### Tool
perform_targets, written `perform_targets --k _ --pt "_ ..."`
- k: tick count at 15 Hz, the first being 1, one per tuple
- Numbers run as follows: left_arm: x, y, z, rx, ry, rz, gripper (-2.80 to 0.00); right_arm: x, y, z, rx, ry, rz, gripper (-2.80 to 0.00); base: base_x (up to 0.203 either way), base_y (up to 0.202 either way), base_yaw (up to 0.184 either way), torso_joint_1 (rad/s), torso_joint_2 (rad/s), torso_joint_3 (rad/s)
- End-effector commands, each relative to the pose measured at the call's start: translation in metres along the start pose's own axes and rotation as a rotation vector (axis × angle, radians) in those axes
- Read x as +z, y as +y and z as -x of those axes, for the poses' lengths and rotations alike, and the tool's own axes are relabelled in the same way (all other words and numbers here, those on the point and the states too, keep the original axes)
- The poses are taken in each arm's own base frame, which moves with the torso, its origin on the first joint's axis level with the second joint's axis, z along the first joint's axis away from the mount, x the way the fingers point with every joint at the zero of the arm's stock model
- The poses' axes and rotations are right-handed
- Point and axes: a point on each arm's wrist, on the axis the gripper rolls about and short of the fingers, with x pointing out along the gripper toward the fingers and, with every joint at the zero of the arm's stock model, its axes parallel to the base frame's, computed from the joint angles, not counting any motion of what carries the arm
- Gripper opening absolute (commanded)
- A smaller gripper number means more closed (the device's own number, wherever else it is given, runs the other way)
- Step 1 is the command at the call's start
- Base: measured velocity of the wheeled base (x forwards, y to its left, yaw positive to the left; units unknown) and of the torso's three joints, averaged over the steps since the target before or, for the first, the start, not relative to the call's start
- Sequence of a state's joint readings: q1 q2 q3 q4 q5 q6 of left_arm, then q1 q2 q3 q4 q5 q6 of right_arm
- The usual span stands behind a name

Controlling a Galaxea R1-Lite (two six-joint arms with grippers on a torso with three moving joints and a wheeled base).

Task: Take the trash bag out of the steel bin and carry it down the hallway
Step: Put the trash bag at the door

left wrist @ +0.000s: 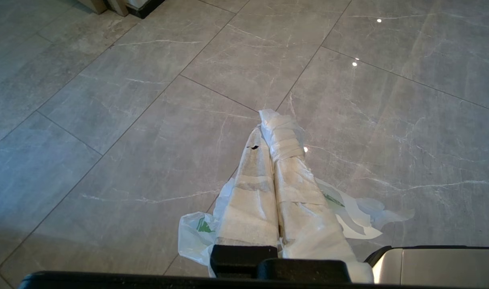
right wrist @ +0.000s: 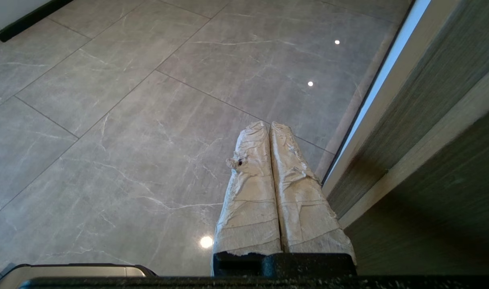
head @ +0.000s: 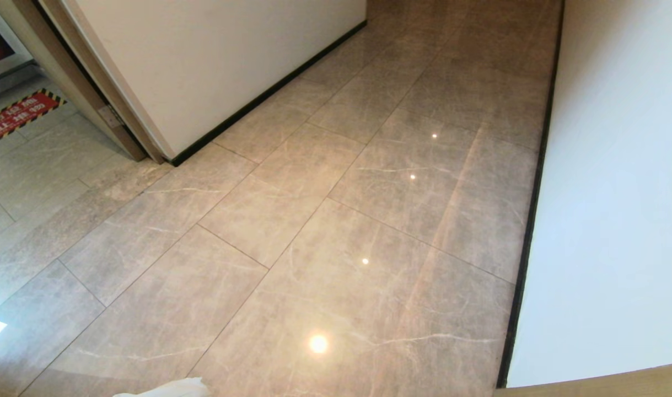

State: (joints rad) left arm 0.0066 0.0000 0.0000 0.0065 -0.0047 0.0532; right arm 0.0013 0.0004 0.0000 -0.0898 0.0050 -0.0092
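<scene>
below, the left claw (left wrist: 274,132) pinches the trash bag (left wrist: 196,233) over the hallway (head: 336,220) tiles; right claw (right wrist: 268,138) pressed together, empty.

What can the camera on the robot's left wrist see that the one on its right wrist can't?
Only the left wrist view shows the trash bag: thin white plastic with green print, hanging under the shut left gripper, which is pinched on it.

Only the right wrist view shows the right gripper, shut and empty, beside a wood-grain panel with a pale wall strip along it.

Both show wrapped fingers pressed together, the hallway floor of glossy grey marbled tiles with lamp reflections, and a rounded silver-and-black body at the picture's edge. The steel bin appears in neither.
</scene>
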Motion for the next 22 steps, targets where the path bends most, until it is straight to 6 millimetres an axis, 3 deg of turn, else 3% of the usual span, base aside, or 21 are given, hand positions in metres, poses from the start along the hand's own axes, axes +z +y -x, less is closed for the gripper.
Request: perform_targets --k 1,15,22 --pt "0.0 0.0 0.0 0.001 0.0 0.0 -2.8 -0.0104 0.0001 -0.002 0.001 0.036 0.0 -2.8 0.0 0.0 0.0 0.0 0.0 0.0" --pt "0.0003 -0.0001 0.0 -0.006 0.001 -0.008 -2.8 -0.0105 0.0001 -0.002 0.0 0.036 0.0 -2.8 0.0 0.0 0.0 0.0 0.0 0.0" --pt "0.0003 -0.0001 0.0 -0.004 0.001 -0.008 -2.8 -0.0105 0.0001 -0.002 0.001 0.036 0.0 -2.8 0.001 0.159 0.005 0.002 0.0 0.002"
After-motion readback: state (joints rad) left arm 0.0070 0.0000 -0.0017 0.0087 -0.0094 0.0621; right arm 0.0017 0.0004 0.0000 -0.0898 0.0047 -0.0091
